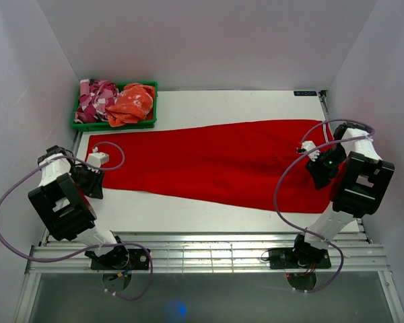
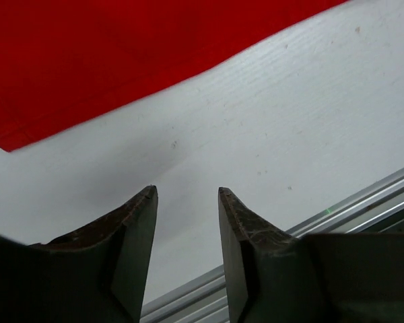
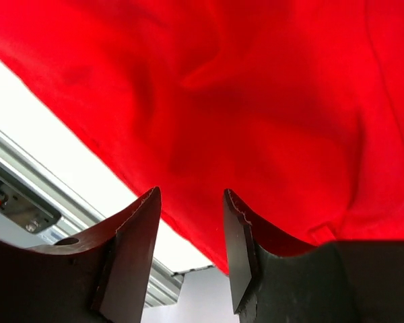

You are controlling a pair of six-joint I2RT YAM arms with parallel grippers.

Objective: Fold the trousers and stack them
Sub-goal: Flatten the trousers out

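The trousers (image 1: 215, 161) are bright red and lie spread flat across the white table (image 1: 209, 101), almost from side to side. My left gripper (image 1: 91, 180) hovers at their left end. In the left wrist view it (image 2: 187, 192) stands open over bare table, nothing between its fingers, with the trousers' (image 2: 121, 54) edge just ahead. My right gripper (image 1: 323, 168) hangs over their right end. In the right wrist view it (image 3: 191, 193) is open above the red cloth (image 3: 256, 101) near its front edge, holding nothing.
A green basket (image 1: 114, 125) stands at the back left corner with a pink-and-white patterned garment (image 1: 94, 97) and an orange garment (image 1: 131, 104) in it. Metal rails (image 1: 202, 249) run along the table's near edge. White walls close in on both sides.
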